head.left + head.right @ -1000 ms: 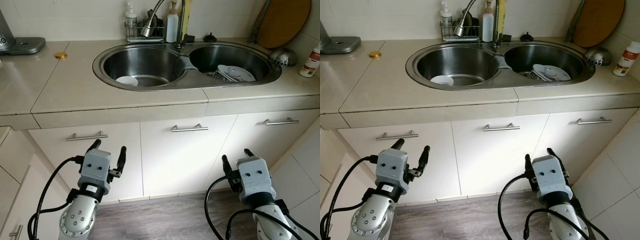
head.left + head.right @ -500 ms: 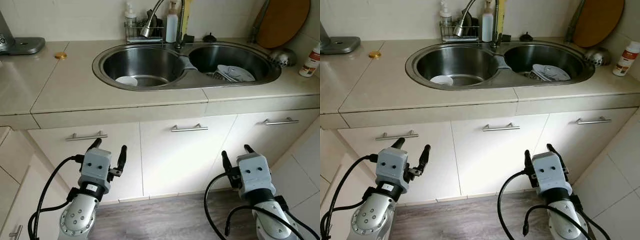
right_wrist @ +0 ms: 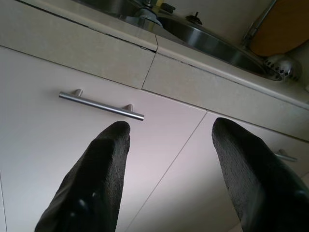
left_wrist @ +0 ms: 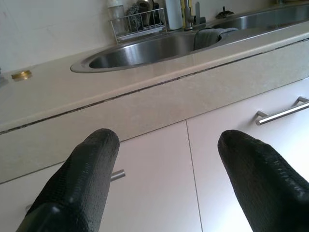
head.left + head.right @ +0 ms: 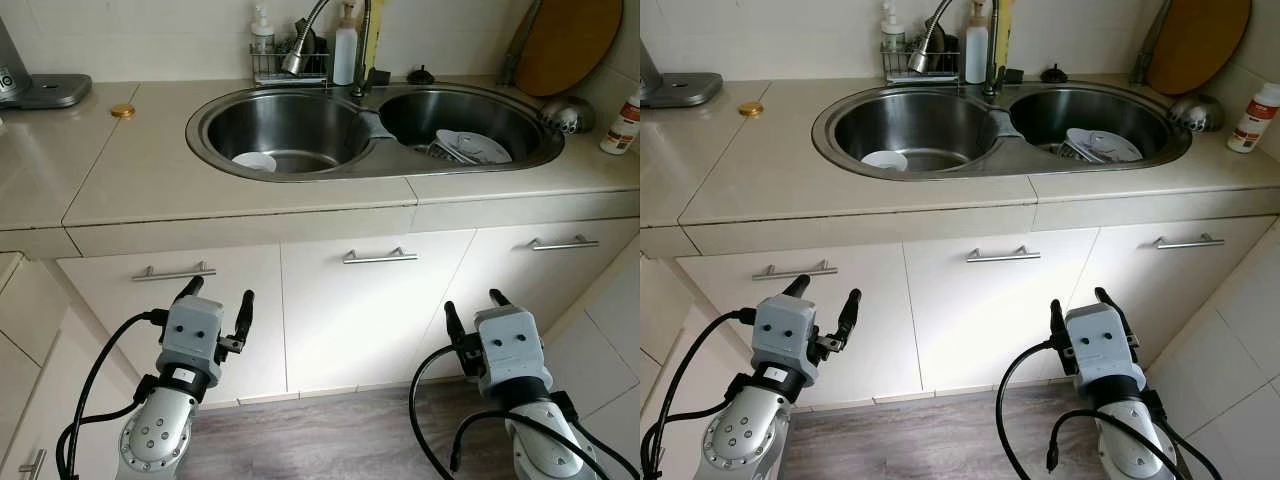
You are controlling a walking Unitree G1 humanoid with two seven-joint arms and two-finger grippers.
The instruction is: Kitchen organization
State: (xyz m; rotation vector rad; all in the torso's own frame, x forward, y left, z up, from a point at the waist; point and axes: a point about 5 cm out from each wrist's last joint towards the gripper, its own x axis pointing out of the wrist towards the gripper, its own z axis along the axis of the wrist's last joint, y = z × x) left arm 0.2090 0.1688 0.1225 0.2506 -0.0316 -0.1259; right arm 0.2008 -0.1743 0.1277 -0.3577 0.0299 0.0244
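A double steel sink [image 5: 386, 170] is set in the beige counter [image 5: 130, 170]. Its left basin holds a small white bowl [image 5: 254, 161]; its right basin holds white plates and dishes [image 5: 468, 146]. My left gripper [image 5: 217, 301] hangs open low in front of the left cabinet door, nothing between its fingers. My right gripper [image 5: 471, 312] is also open and empty, low before the right-hand cabinet doors. The left wrist view looks up at the counter edge and sink rim [image 4: 145, 48]; the right wrist view looks at a cabinet handle [image 3: 101, 107].
A curved tap [image 5: 305, 40], a wire rack with bottles [image 5: 290, 62], a wooden board [image 5: 573, 40], a steel ladle [image 5: 566, 112] and a white bottle [image 5: 622, 122] stand behind and right of the sink. A small brass lid [image 5: 123, 111] lies on the counter. Cabinet handles [image 5: 380, 257] face me; grey floor below.
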